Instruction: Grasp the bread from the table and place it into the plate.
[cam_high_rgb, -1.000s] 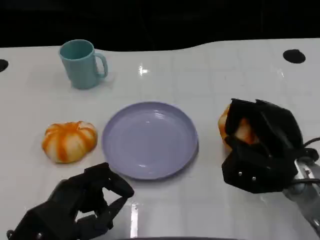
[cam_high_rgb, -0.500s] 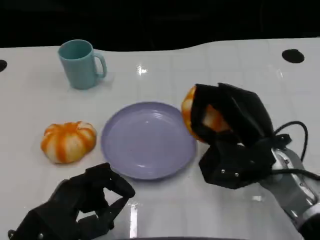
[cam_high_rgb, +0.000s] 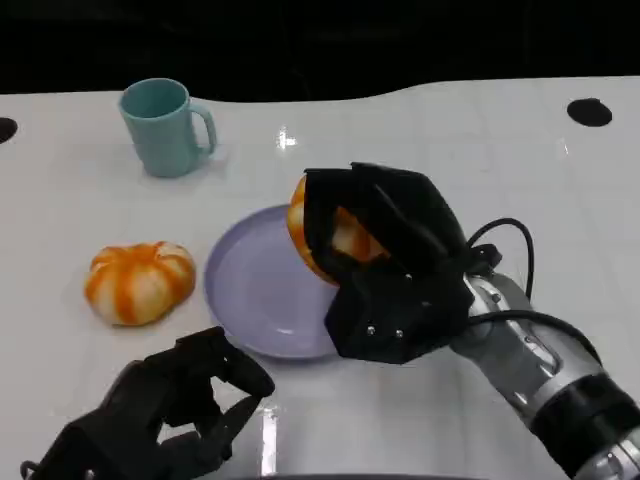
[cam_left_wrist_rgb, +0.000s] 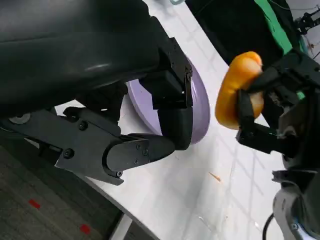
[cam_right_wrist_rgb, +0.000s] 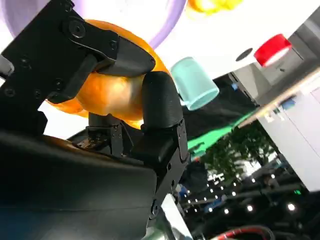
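in the head view the right hand (cam_high_rgb: 375, 265) sits just right of the frame's centre, its black fingers wrapped around an orange bread (cam_high_rgb: 325, 240) and holding it off the surface, above the right part of the lilac plate (cam_high_rgb: 250, 290). the bread is not resting on the plate; the left wrist view shows it (cam_left_wrist_rgb: 237, 90) raised in the air beside the plate's (cam_left_wrist_rgb: 200, 112) far edge, pinned between black fingers. in the right wrist view the fingers (cam_right_wrist_rgb: 160, 107) press against the bread's (cam_right_wrist_rgb: 107, 92) glossy orange skin. the left hand (cam_high_rgb: 165, 415) lies at the lower left of the head view, near the white table's (cam_high_rgb: 450, 130) front edge, fingers curled inward with nothing in them. a second orange, pumpkin-shaped bread (cam_high_rgb: 138, 282) lies on the table just left of the plate, apart from it. a teal mug (cam_high_rgb: 165, 127) stands upright at the upper left, handle to the right.
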